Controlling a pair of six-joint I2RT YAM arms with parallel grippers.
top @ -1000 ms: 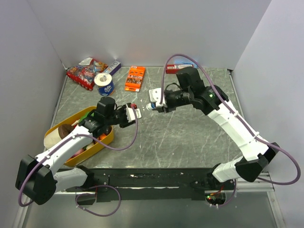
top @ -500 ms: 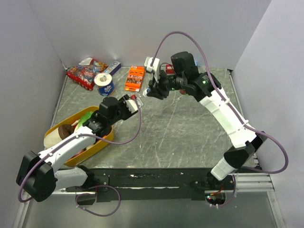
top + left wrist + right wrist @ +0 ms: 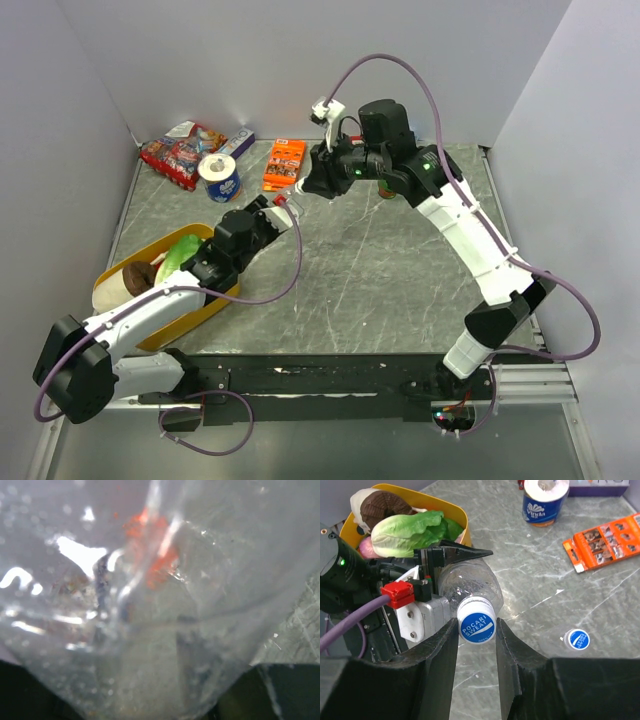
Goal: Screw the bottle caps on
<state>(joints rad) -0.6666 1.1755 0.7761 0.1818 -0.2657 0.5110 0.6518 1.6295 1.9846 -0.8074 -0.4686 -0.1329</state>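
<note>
Overhead, both arms meet above the table (image 3: 380, 290), toward 11 o'clock from its middle. The left gripper (image 3: 275, 210) is clamped across the body of a clear bottle (image 3: 470, 582) and holds it tilted off the table with its neck toward the other arm, probably so that it cannot spin while the top is turned. That bottle fills the left wrist view as a blur. In the right wrist view, the right gripper (image 3: 476, 624) has a finger pressed against each side of the blue cap (image 3: 476, 626), which sits on the neck with its white lettering facing the camera. This grip suits twisting the cap down the thread. How far it is already screwed on cannot be told. At 3 o'clock from that cap, a second bottle (image 3: 555, 641) rests on the table with a second cap (image 3: 579, 639) on it, so that one looks done. A yellow tray (image 3: 420, 494) of toy food lies at 10 o'clock, well apart.
</note>
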